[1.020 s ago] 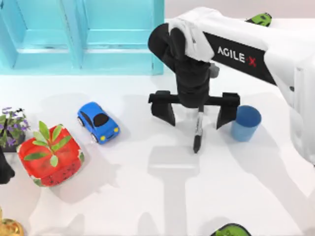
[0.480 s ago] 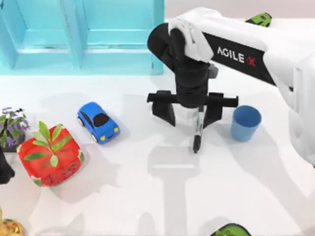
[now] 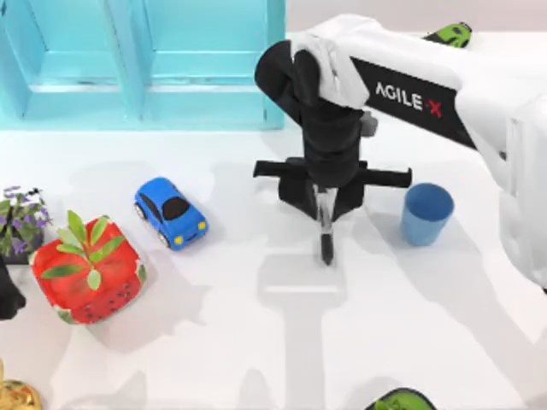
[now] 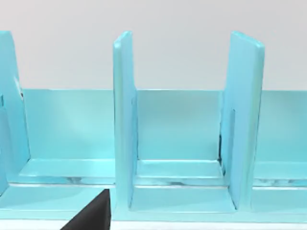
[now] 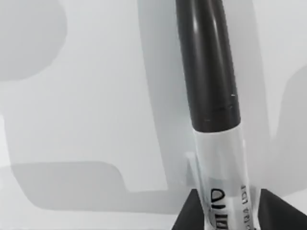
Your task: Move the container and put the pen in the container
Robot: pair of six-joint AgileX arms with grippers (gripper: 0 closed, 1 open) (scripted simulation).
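The pen (image 3: 326, 242) is a slim black marker with a white-grey label band, lying on the white table near the middle. My right gripper (image 3: 324, 203) points down over its upper end, shut on the pen. In the right wrist view the pen (image 5: 211, 76) runs away from the camera, and both black fingertips (image 5: 189, 216) press on its label band. The container (image 3: 426, 213), a small light-blue cup, stands upright just right of the gripper, apart from it. My left arm (image 3: 7, 295) is parked at the table's left edge.
A turquoise shelf unit (image 3: 141, 60) lines the back left and also appears in the left wrist view (image 4: 177, 129). A blue toy car (image 3: 170, 212), a red strawberry bowl (image 3: 86, 270) and a small flower pot (image 3: 21, 220) stand at the left. Green objects sit at the back right (image 3: 450, 34) and the front edge (image 3: 402, 400).
The right gripper's fingers have closed from wide open onto the pen. The pen has shifted slightly to the left between them. The cup has not moved.
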